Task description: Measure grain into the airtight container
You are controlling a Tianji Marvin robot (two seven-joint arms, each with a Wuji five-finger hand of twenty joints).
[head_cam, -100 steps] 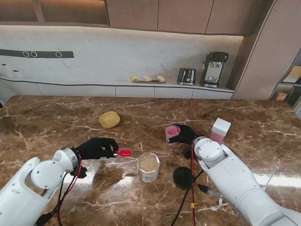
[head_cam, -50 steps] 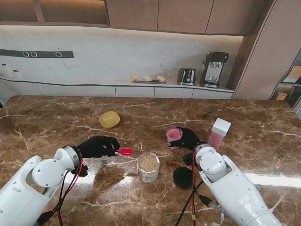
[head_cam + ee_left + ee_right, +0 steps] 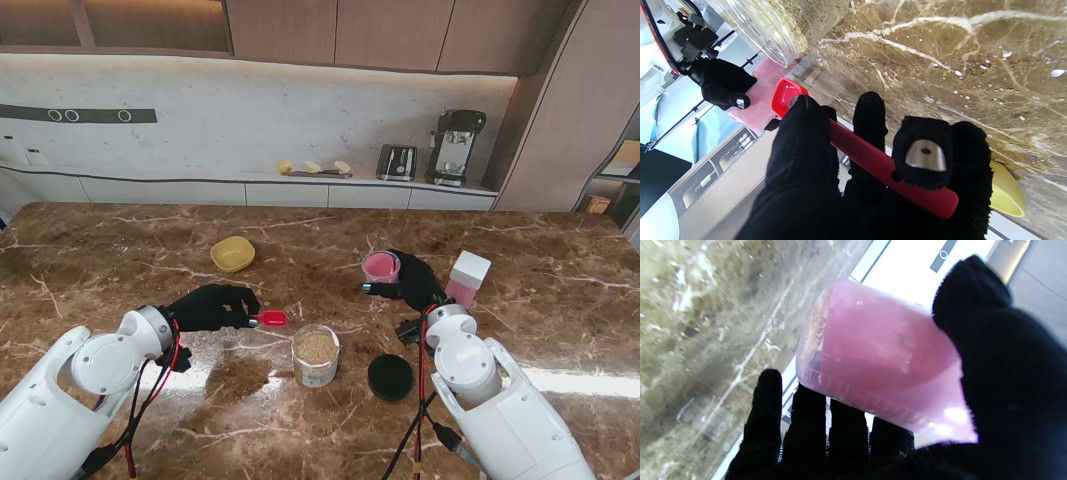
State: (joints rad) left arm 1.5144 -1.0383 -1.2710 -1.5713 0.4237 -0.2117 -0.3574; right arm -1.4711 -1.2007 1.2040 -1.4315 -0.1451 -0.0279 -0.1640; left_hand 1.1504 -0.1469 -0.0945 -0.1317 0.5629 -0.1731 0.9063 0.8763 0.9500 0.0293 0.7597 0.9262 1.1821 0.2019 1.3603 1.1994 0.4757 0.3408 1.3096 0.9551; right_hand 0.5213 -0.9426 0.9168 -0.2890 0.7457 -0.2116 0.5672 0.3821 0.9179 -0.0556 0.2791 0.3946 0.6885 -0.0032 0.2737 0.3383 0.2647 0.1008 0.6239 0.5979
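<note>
A brown marble counter (image 3: pixel 120 250) is seen from above the robot. The black-gloved left hand (image 3: pixel 210 308) is closed around the handle of a red measuring spoon (image 3: pixel 268 319), whose bowl points toward a clear airtight container (image 3: pixel 316 355) partly filled with tan grain, just to its right. The right hand (image 3: pixel 412 284) is wrapped around a pink measuring cup (image 3: pixel 381 266), held tilted and raised off the counter, farther from me than the container. In the right wrist view, grain can be made out inside the cup. A round black lid (image 3: pixel 390 377) lies right of the container. A pink box with a white top (image 3: pixel 467 277) stands beside the right hand, and a yellow bowl (image 3: pixel 233 253) sits well apart, farther back.
</note>
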